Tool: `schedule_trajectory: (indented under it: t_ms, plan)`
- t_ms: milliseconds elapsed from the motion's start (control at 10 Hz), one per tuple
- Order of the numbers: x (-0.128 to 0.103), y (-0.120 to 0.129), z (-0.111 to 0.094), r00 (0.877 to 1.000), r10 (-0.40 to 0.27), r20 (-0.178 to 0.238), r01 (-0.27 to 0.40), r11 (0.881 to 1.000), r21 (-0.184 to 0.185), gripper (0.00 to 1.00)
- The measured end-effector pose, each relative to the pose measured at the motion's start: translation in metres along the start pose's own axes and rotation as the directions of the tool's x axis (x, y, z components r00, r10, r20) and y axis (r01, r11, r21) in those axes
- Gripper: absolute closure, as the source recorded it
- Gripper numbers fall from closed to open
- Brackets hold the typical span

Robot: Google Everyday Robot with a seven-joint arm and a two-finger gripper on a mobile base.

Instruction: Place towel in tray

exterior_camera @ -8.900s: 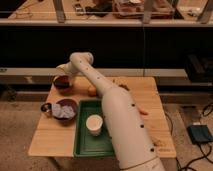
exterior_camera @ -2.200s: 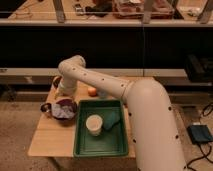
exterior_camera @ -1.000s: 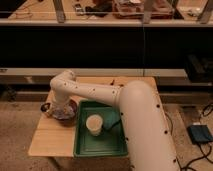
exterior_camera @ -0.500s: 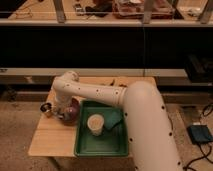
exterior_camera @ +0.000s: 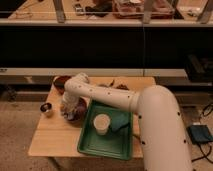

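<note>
Towel [exterior_camera: 66, 109]: pale bundle lying in a dark bowl [exterior_camera: 79, 114], just left of the green tray [exterior_camera: 95, 146], not in it.
Gripper [exterior_camera: 69, 103] is down on the bowl, apparently touching the towel; whether it grips the cloth cannot be told. The tray holds a pale cup [exterior_camera: 101, 123] and a dark teal item [exterior_camera: 120, 122]. A small dark cup [exterior_camera: 46, 108] stands left of the bowl on the wooden surface [exterior_camera: 54, 140].

Tool [exterior_camera: 67, 106] at the dark bowl [exterior_camera: 79, 114], indistinct behind the wrist; arm [exterior_camera: 160, 130] beyond the bottom edge.
</note>
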Motion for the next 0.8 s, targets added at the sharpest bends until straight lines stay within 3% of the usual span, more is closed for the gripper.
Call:
schedule_trajectory:
  t_ms: [300,500,800]
  plan:
    - [0.006,0.004,-0.024,0.998,0.011,-0.059,-0.007,0.997,0.081,0.78]
    - [0.016,-0.004,-0.07,0.989,0.018,-0.146,0.005,0.988,0.154,0.78]
    - [0.041,-0.019,-0.116,0.974,0.033,-0.225,0.011,0.982,0.19,0.78]
